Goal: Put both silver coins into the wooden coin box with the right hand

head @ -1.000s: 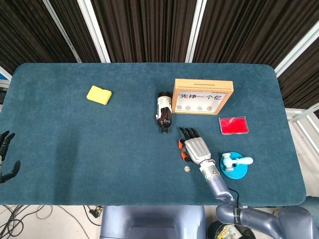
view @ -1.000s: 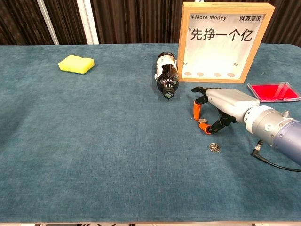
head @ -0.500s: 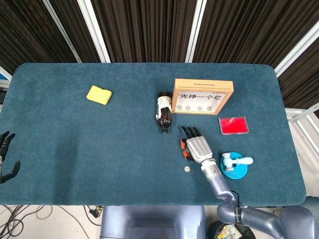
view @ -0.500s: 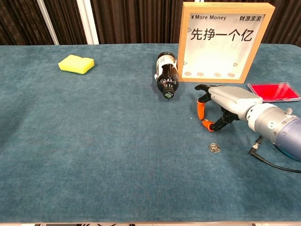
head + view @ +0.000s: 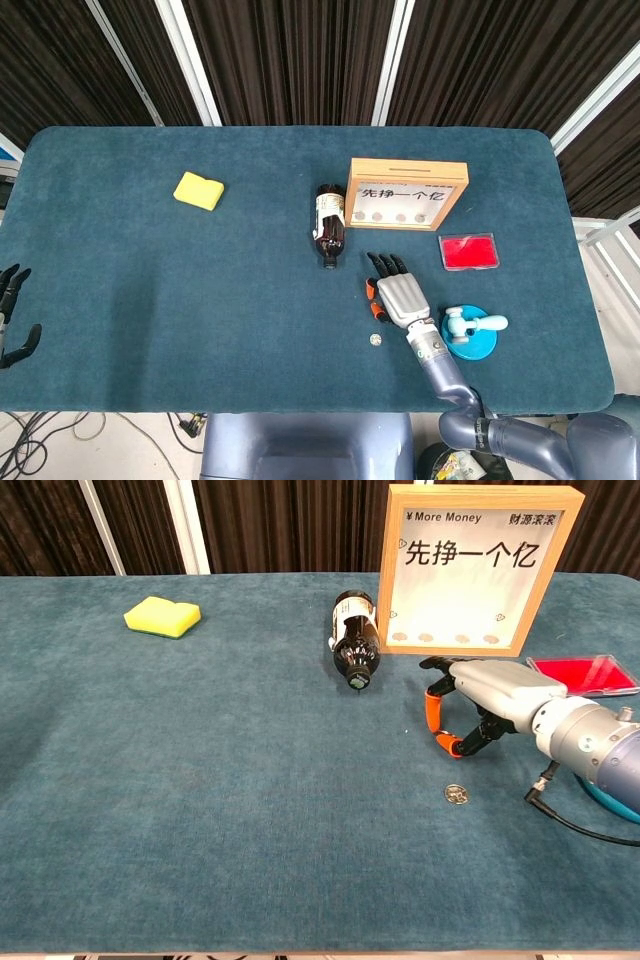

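Silver coin [image 5: 456, 793] remains on tabletop [image 5: 240, 780]; right hand [image 5: 478, 697] is still at table level in front of the coin box [image 5: 480, 568], fingers [image 5: 433, 712] pinched, contents indiscernible.

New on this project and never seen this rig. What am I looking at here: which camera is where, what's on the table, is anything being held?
Both cameras sit on the robot itself. The head view looks down on the table; the chest view looks along it.

The robot has two arms with fingered hands. The right hand is just in front of the upright wooden coin box, with thumb and finger tips pinched together. I cannot tell whether a coin is between them. One silver coin lies on the cloth nearby.

The left hand shows at the head view's left edge, fingers apart and holding nothing.

Also on the table are a yellow sponge, a dark bottle on its side, a red case and a blue-and-white gadget.
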